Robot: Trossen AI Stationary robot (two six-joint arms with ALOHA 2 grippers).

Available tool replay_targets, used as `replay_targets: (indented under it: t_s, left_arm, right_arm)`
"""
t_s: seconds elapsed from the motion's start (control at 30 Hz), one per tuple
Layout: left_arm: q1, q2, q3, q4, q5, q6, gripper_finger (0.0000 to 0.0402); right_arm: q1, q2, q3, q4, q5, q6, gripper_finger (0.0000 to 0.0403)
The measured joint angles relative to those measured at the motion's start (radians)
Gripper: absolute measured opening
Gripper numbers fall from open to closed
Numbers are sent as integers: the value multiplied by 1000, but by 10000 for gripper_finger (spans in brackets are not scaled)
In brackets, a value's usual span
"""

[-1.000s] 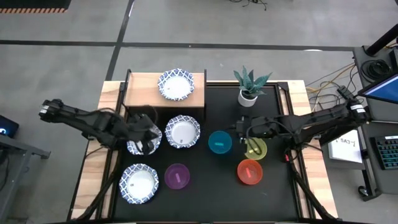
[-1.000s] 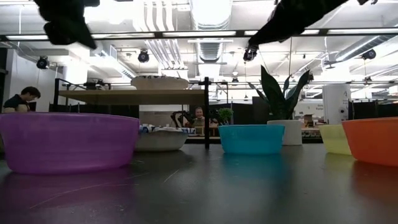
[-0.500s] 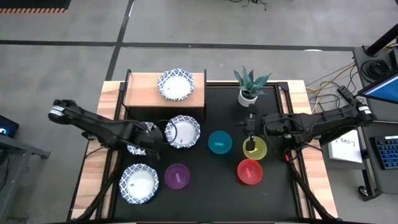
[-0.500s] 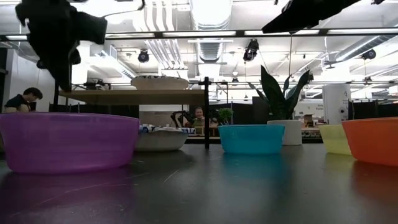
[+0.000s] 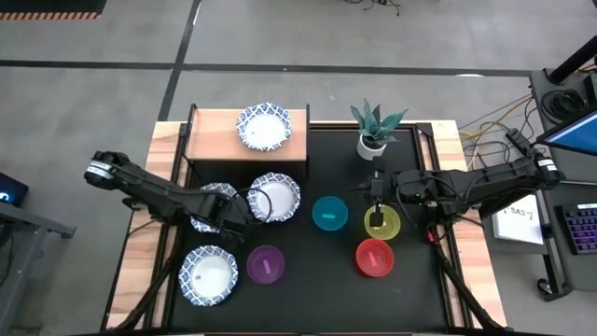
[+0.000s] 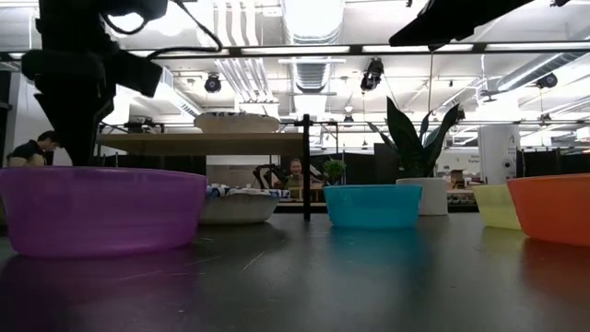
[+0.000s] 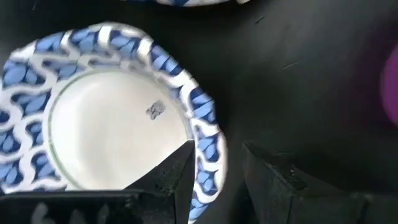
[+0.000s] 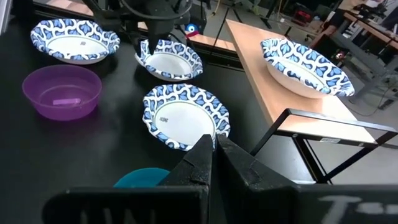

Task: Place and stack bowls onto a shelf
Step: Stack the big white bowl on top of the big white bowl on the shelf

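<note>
- Shelf (image 5: 210,142): stands in the upper left of the high view, at the far-left corner of the black table (image 5: 317,299). One patterned bowl (image 5: 264,127) rests on its wood top, toward the right end; the left half of the top is bare.
- Left claw (image 5: 244,207): low over the table, left of centre in the high view, in the gap between two patterned bowls. In the left wrist view its fingers (image 7: 168,180) stand spread, one over the rim of the left-hand patterned bowl (image 5: 203,199) and one outside it on bare table (nothing pinched).
- Second patterned bowl (image 5: 276,197): just right of the left claw, its near rim close to the claw; it sits just below the shelf's front edge.
- Third table-level patterned bowl (image 5: 209,274): lower left, near the table's left edge and apart from the others.
- Purple bowl (image 5: 266,265): just right of that bowl, lower centre-left.
- Blue bowl (image 5: 329,214): centre of the table, open table all round it.
- Right claw (image 5: 374,192): hovers at centre-right, fingers pressed together and holding nothing, at the upper-left rim of the yellow bowl (image 5: 382,223).
- Red bowl (image 5: 375,258): below the yellow one, near it but apart.
- Potted plant (image 5: 374,128): upper centre-right, at the far edge of the table.
- Open room: bare table along the lower edge and the right margin.
</note>
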Motion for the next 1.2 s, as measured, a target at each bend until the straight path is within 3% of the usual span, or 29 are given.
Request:
replay_targets:
  t_s: [0.5, 0.93, 1.2]
  left_arm:
    - [0, 24, -74, 47, 55, -49, 116]
    - [0, 28, -140, 177, 54, 36, 115]
    - [0, 28, -169, 180, 50, 15, 77]
  right_arm:
    - [0, 14, 0, 2, 0, 17, 9]
    - [0, 20, 0, 5, 0, 16, 9]
    - [0, 21, 0, 4, 1, 13, 9]
